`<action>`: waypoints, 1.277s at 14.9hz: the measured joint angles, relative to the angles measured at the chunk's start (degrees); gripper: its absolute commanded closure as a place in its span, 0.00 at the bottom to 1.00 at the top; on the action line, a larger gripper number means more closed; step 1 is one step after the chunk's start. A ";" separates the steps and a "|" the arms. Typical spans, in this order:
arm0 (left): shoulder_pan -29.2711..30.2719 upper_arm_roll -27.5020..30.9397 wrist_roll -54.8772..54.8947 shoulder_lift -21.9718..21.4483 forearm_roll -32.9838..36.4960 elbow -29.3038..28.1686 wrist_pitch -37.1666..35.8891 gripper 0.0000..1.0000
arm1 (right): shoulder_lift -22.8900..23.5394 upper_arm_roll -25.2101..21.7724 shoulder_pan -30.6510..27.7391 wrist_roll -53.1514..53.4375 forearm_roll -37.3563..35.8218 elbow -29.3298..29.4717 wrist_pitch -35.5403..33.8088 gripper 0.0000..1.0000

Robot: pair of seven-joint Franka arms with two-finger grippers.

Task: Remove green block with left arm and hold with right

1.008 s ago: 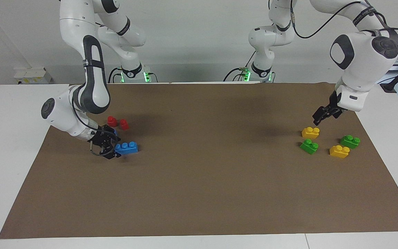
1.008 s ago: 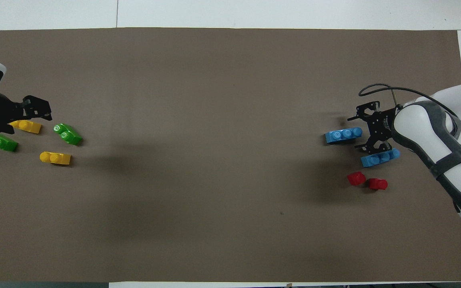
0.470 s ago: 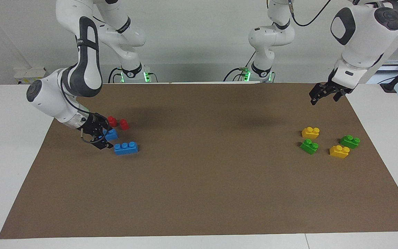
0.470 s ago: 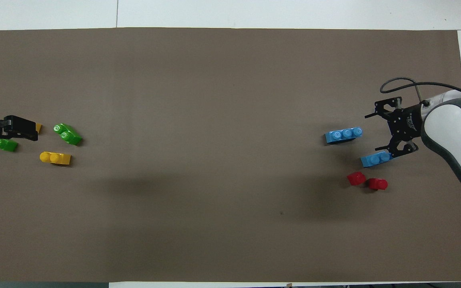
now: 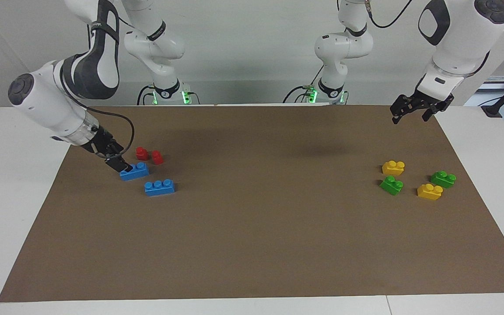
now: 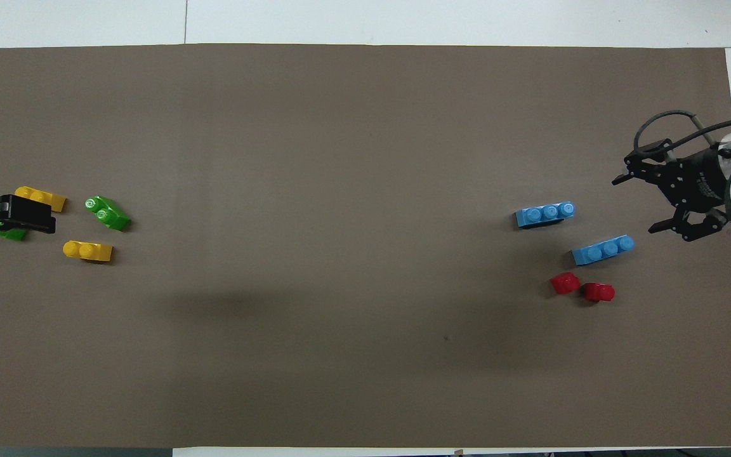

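Two green blocks sit on the brown mat at the left arm's end of the tabletop, one (image 5: pixel 391 185) beside a yellow block (image 5: pixel 393 167) and the other (image 5: pixel 443 179) beside another yellow block (image 5: pixel 429 191). The left end effector (image 5: pixel 414 111) hangs up in the air over the mat's edge, well apart from both green blocks, with its fingers spread and nothing in them. The right end effector (image 6: pixel 657 202) is spread wide and holds nothing, up in the air, well clear of the blue blocks (image 5: pixel 134 171) at the right arm's end.

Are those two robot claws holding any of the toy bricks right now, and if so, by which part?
Nothing is held. The left gripper and right gripper are both open and empty; all bricks lie on the mat.
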 measured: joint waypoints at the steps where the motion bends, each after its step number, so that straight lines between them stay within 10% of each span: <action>1: 0.00 0.09 0.00 -0.03 -0.91 0.07 0.02 0.00 | -0.53 -0.05 -0.01 -3.27 -1.06 0.66 -0.27 0.00; 19: 0.00 0.14 0.00 -0.11 -1.74 0.67 0.02 0.00 | -5.10 0.24 0.19 -14.14 -6.09 1.23 -1.34 0.00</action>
